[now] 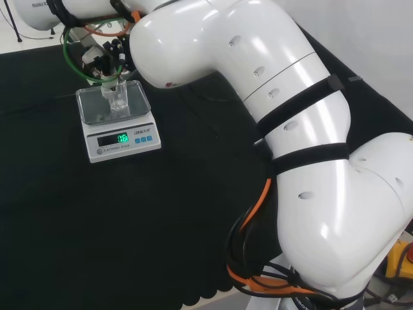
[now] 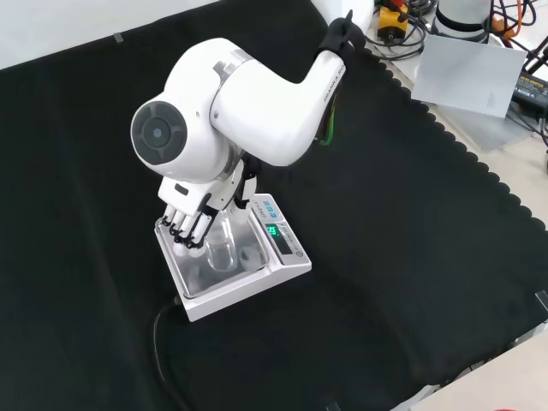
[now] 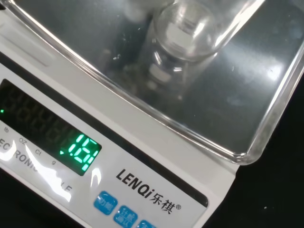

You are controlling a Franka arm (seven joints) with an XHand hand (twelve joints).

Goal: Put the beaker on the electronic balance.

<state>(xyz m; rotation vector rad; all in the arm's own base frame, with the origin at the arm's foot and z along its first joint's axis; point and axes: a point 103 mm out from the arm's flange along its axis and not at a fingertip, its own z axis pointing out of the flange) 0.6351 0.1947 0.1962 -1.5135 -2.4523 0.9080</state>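
Note:
A small clear beaker (image 1: 117, 100) (image 2: 221, 250) stands upright on the clear pan of the white electronic balance (image 1: 122, 141) (image 2: 257, 284), whose green display is lit with digits. The hand (image 1: 102, 61) (image 2: 193, 216) reaches down over the pan from under the arm's link. Its fingers (image 2: 184, 229) are on one side of the beaker's upper part and curl round it. In the wrist view the beaker's base (image 3: 183, 35) rests on the pan above the balance's front panel (image 3: 156, 161).
Black cloth covers the bench all round the balance. The arm's big white links (image 1: 284, 116) fill the head view's right; one link with a grey cap (image 2: 163, 133) hangs over the hand in the front view. A black cable (image 2: 158, 342) leaves the balance.

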